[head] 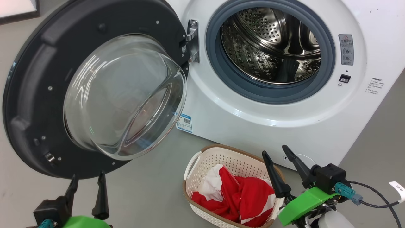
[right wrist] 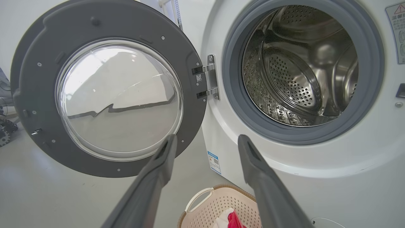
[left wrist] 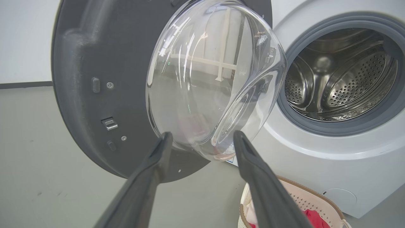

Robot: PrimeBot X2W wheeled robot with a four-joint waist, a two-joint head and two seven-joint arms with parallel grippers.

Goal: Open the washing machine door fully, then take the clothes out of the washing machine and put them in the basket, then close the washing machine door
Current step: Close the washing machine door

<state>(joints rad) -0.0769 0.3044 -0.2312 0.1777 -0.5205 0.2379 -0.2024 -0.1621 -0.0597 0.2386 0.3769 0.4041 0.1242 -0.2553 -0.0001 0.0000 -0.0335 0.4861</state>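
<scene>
Clothes (head: 250,196) in basket (head: 227,160), beside right tool (head: 274,150)

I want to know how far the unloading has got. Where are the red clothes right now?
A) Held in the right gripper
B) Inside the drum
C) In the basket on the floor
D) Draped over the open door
C: the clothes lie bunched in the basket on the floor in front of the washing machine, and the part of its drum in view is bare steel.
</scene>
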